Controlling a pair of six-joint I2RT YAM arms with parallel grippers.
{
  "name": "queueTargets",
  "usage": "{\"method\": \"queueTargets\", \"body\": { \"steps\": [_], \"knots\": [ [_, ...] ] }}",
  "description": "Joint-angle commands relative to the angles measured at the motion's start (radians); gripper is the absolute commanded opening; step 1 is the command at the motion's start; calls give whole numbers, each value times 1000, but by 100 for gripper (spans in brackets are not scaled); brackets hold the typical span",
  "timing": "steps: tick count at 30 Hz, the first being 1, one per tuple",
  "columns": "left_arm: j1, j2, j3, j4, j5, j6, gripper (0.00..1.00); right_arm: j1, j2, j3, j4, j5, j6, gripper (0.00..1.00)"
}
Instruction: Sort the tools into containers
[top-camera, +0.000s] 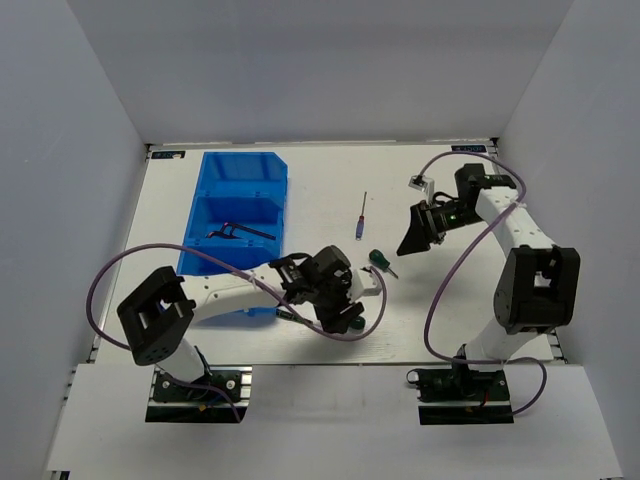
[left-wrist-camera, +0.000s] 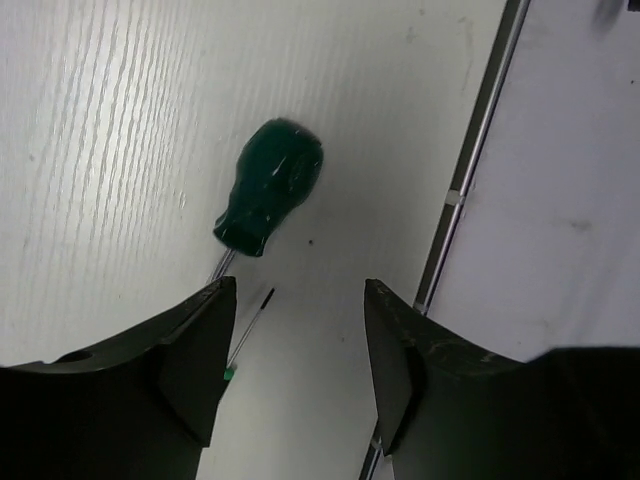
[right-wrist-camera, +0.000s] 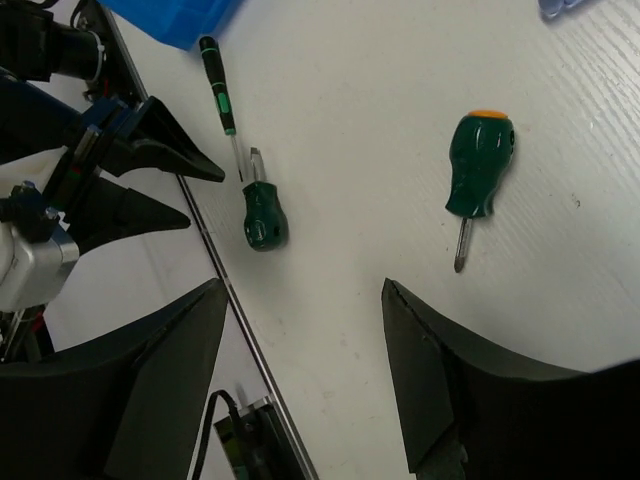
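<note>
Facing your left pincer (left-wrist-camera: 298, 312), open and empty, the green-handled screwdriver (left-wrist-camera: 270, 195) lies just above it in frame, handle upper right, shaft slanting lower left.

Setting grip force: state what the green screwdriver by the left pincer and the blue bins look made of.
Green screwdriver: handle likely hard plastic, glossy with scuffed highlights. Blue bins: probably moulded plastic, uniform bright colour, slight sheen.
</note>
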Motion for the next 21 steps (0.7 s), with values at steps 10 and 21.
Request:
{"method": "queueTargets", "body": {
  "steps": [10, 21],
  "knots": [
    [-121, 116, 63, 115, -278, 103, 66, -99, -115, -92, -58, -120, -63, 70],
    [-152, 192, 112, 126, -387, 39, 26, -123, -199, -172, -39, -135, -73, 62]
  ]
}}
